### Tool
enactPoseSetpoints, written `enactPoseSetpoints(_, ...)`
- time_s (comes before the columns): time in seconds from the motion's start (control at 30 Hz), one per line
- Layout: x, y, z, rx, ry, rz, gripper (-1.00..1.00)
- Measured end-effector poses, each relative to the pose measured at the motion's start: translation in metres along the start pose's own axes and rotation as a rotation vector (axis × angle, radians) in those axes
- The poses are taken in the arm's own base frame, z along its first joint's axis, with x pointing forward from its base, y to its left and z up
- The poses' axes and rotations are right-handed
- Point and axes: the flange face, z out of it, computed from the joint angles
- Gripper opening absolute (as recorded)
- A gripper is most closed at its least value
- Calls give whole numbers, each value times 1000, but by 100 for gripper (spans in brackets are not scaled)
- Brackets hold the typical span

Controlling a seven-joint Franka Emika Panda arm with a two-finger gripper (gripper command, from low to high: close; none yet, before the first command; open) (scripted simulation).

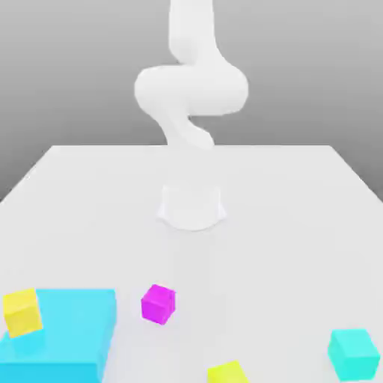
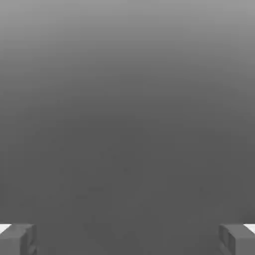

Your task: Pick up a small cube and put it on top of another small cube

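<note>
Lemon-yellow cube (image 1: 227,372) sits at the worktop (image 1: 299,217) near edge, partly cut off by the frame, so its full shape is probably plain and square. Teal cube (image 1: 353,354) rests near the same edge toward the exterior view's right, well apart. Gripper (image 2: 127,239) jaws stand wide apart, empty. Cube looks rigid, light, smooth-faced; take it across two opposite flat sides.
</note>
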Motion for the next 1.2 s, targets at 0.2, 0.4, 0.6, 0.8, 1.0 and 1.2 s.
enactPoseSetpoints(0.2, -10, -2, 111, -93, -128, -61, 0)
enactPoseSetpoints(0.4, -38, 10, 216, -183, -252, -122, 0)
enactPoseSetpoints(0.6, -82, 36, 313, -271, -376, -186, 0)
enactPoseSetpoints(0.8, -139, 79, 398, -362, -499, -249, 0)
enactPoseSetpoints(1.0, -198, 129, 468, -431, -593, -299, 0)
enactPoseSetpoints(1.2, -218, 150, 498, -434, -597, -301, -100)
